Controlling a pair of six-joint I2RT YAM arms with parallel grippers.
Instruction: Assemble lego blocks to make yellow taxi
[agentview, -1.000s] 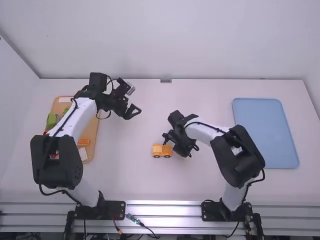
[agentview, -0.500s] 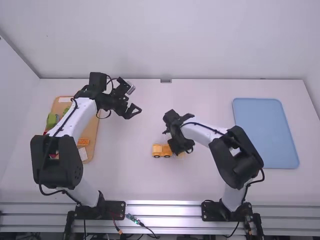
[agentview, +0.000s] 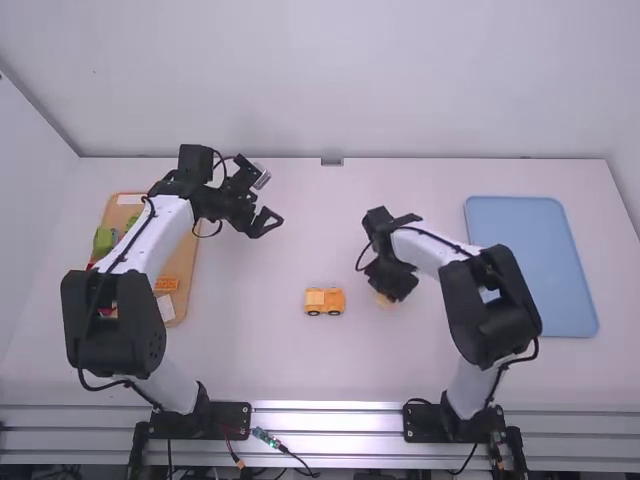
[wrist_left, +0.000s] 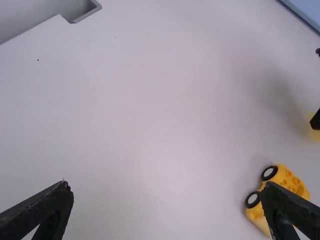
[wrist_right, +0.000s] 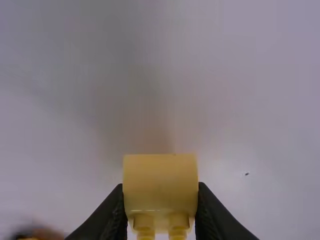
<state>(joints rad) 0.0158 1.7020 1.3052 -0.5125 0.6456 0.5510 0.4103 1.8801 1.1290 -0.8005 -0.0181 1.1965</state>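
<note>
One white table (agentview: 250, 360) runs beneath both pairs of jaws, its far edge beyond them. One blue tray (agentview: 530, 265) lies well right. The left gripper (agentview: 268, 222) has its jaws spread wide; the right gripper (agentview: 387, 291) is pinching. One yellow car (agentview: 324, 297) sits left of those pinching jaws, apart; one yellow block (wrist_right: 160, 182) is between them.

Left arm: forearm (agentview: 145, 235) runs toward 1 o'clock in the high view
Left wrist: black, bent (agentview: 236, 203) – turned toward 4 o'clock
Left gripper (agentview: 268, 223): fingers (wrist_left: 42, 211) spread wide apart, no grip
Right arm: forearm (agentview: 430, 250) angles toward 10 o'clock from a bent elbow
Right wrist: black (agentview: 385, 228) – directed toward 6 o'clock
Right gripper (agentview: 388, 290): fingers (wrist_right: 110, 215) partly closed, gripping a yellow block (wrist_right: 160, 182)
</note>
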